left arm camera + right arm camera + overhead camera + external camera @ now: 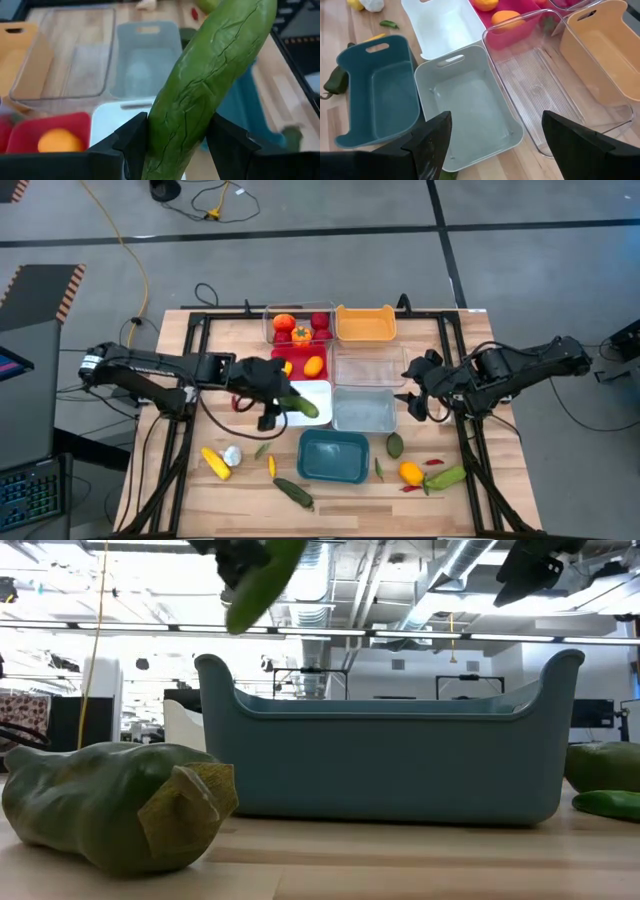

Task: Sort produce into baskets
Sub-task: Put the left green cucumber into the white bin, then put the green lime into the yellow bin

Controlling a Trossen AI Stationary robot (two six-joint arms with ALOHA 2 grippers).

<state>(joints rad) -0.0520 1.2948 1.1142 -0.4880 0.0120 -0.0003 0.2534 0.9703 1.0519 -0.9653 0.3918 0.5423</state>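
My left gripper is shut on a green cucumber, held above the white basket; the cucumber also shows in the high view and the low view. My right gripper is open and empty above the right edge of the pale grey-blue basket, beside the clear basket. The teal basket stands near the front. The red basket holds orange fruits; a far clear basket holds red and orange produce. The orange basket stands at the far right. My left gripper pinches the cucumber's lower part between its two fingers, which lie across it. The cucumber is lifted clear and slants away from the fingers over the white basket, its free end toward the teal basket.
Loose on the table near the front: yellow corn, white garlic, a dark green pepper, a dark green piece, an orange fruit, a green vegetable and red chilies.
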